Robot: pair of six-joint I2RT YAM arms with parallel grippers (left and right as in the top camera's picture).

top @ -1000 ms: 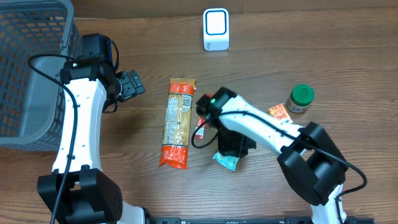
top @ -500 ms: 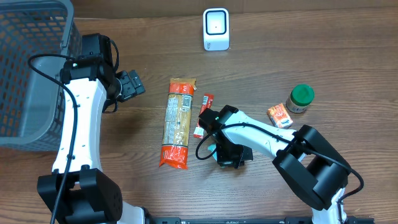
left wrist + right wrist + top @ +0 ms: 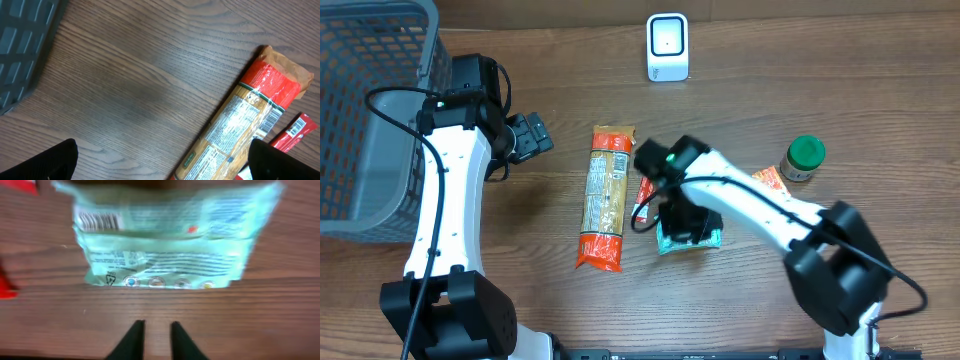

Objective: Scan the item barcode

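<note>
Right gripper shifted left, fingers slightly parted, empty.
Teal packet flat, long axis left-right; left gripper wide open.

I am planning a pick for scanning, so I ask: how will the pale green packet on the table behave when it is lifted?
The pale green packet looks like thin film lying flat, so it is probably floppy and light. Its shiny, wrinkled surface may slip in a pinch, and the barcode could bend when lifted.
</note>
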